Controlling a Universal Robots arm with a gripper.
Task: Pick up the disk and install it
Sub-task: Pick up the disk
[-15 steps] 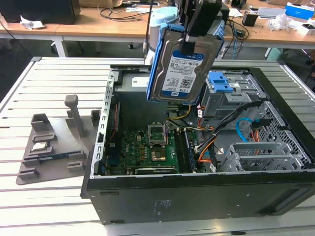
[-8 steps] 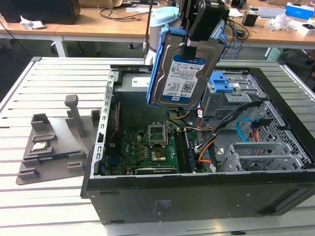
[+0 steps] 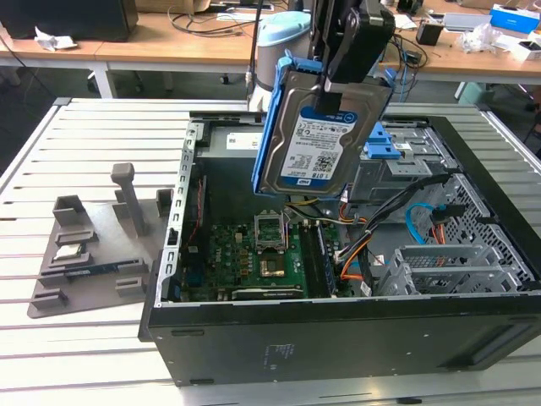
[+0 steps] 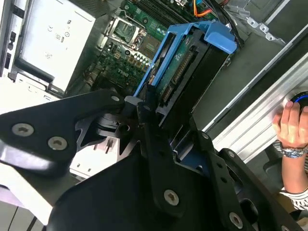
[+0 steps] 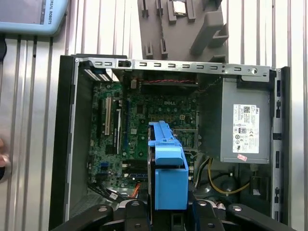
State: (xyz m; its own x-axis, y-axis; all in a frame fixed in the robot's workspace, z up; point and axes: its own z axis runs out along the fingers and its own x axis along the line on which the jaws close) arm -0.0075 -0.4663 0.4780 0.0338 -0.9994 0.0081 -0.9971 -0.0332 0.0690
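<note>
i record the gripper [image 3: 331, 83] clamped on the upper edge of the disk [image 3: 311, 139]. the disk hangs tilted in the air over the open computer case [image 3: 338, 330], above the motherboard [image 3: 254, 254]. a person's hand [image 4: 291, 126] is outside the case.

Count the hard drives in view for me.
1. The disk hangs over the open computer case, with the jaws of the gripper shut on it. Others may sit hidden inside the drive cage.
</note>
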